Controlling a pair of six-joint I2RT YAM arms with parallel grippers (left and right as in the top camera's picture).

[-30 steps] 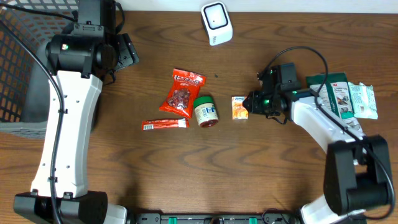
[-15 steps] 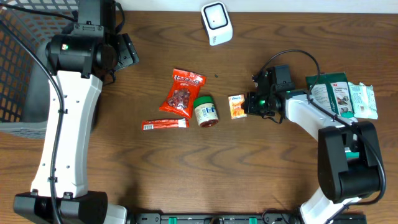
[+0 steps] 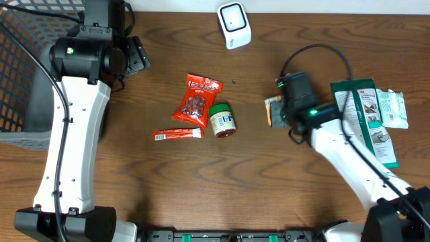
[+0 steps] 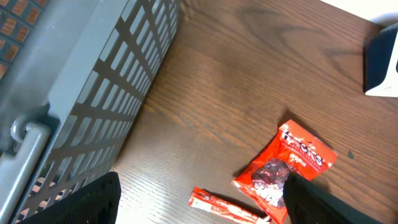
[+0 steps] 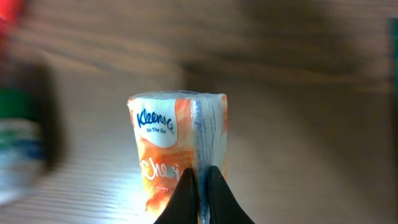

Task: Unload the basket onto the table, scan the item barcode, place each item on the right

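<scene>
Since a second ago the tissue pack (image 3: 271,111) has left its spot just beside the jar (image 3: 222,121) and shifted back with the right tool (image 3: 277,111), whose arm has swung round. The tool's jaws are pinched tight on the pack's wrapper seam, seen close in the wrist view (image 5: 177,149). The orange and white wrapper reads "Kleenex" and "On The Go". A bare strip of worktop (image 3: 269,181) lies ahead of the tool's tips, between pack and jar. The red snack bag (image 3: 196,101) and red stick (image 3: 177,134) lie past the jar. The scanner (image 3: 234,25) stands off to the tool's side at the far edge, with open wood between. Green packs (image 3: 366,111) lie behind the tool. The left tool (image 4: 202,200) gapes wide, holding nothing, near the basket (image 4: 93,81).
</scene>
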